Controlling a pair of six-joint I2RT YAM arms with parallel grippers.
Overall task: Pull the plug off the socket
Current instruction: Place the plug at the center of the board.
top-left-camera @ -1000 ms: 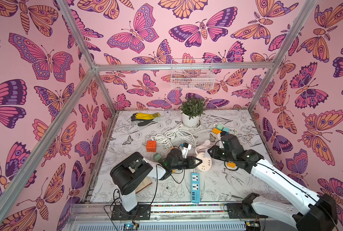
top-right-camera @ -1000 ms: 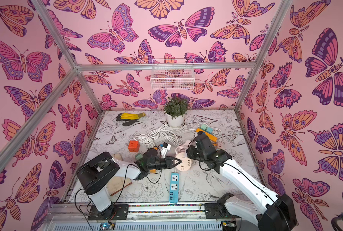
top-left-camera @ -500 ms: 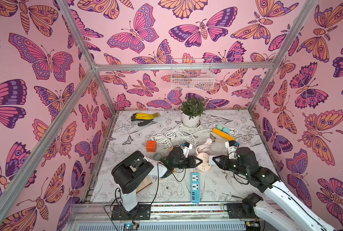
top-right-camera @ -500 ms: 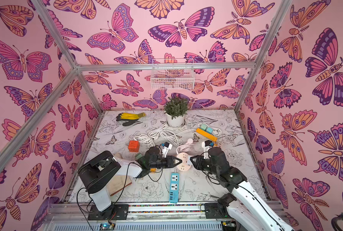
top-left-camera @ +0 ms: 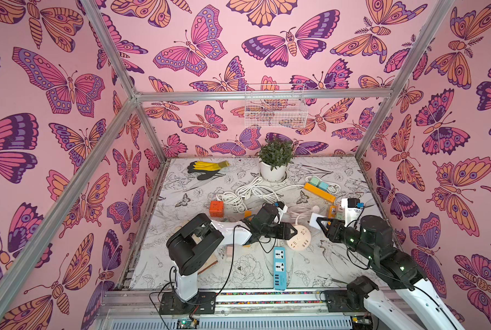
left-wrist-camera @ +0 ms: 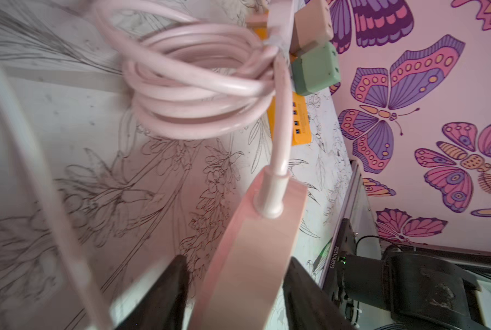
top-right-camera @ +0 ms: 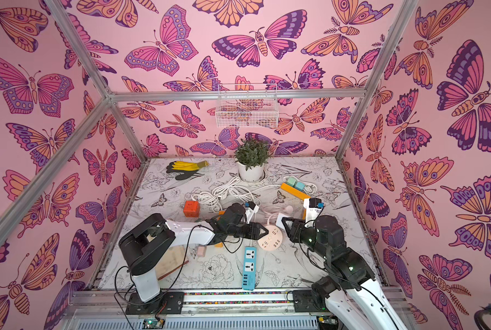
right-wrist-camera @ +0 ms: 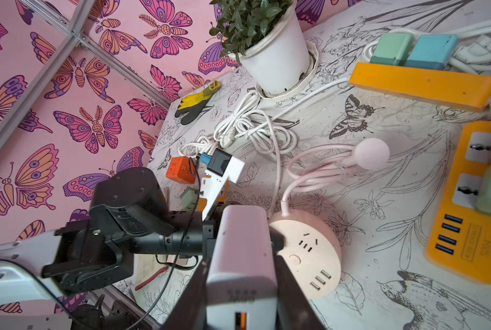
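Right pincer is clamped on the white plug. I see it held off the round pink socket, just beside it, near the middle of the tabletop. Left pincer straddles the socket's rim, jaws parted.

Matt pink plastic socket, smooth white plastic plug

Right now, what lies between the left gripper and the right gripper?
The round pink socket, its edge inside the left gripper; the right gripper holds the white plug beyond it. Both top views show this.
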